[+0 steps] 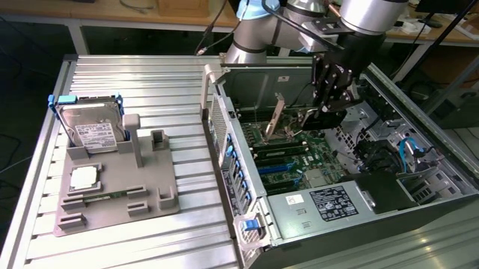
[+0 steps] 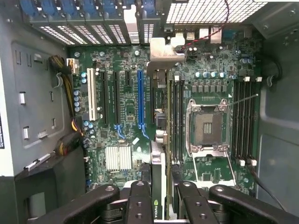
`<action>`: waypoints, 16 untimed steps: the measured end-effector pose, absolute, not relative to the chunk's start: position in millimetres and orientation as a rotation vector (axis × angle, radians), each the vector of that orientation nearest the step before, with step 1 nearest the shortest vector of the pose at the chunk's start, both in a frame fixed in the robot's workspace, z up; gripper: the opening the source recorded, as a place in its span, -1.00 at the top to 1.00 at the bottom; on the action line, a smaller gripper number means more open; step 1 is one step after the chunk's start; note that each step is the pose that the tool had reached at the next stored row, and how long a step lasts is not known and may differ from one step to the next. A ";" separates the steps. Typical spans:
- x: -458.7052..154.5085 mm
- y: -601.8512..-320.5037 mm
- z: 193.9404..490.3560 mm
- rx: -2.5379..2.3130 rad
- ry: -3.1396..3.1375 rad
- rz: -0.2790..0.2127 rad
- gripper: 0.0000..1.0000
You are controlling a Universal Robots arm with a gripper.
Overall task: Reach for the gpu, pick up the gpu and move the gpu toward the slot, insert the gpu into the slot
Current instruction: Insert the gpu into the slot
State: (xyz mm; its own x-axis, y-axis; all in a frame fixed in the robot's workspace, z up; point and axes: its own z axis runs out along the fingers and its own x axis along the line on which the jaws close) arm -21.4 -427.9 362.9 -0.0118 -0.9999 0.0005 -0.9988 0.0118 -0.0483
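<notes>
My gripper reaches down into the open computer case and is shut on the gpu, a thin dark card with a silver bracket at one end. From the wrist the gpu appears edge-on between my fingers, its bracket toward the case's rear grille. The card hangs above the green motherboard. The slot, a long blue strip, lies just beside the card's edge and parallel to it. From outside, the slot lies on the board below the gripper.
Black memory strips and the metal-framed processor socket flank the card's other side. A white connector and a finned heatsink lie beyond the slot. Outside the case, a grey fixture holds a hard drive and a processor chip.
</notes>
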 end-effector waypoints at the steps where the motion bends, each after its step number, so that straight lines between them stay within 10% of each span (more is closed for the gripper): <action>1: -22.6 -428.0 361.5 -2.184 2.210 -0.054 0.47; 16: -31.8 -430.7 341.8 -2.179 2.205 -0.066 0.47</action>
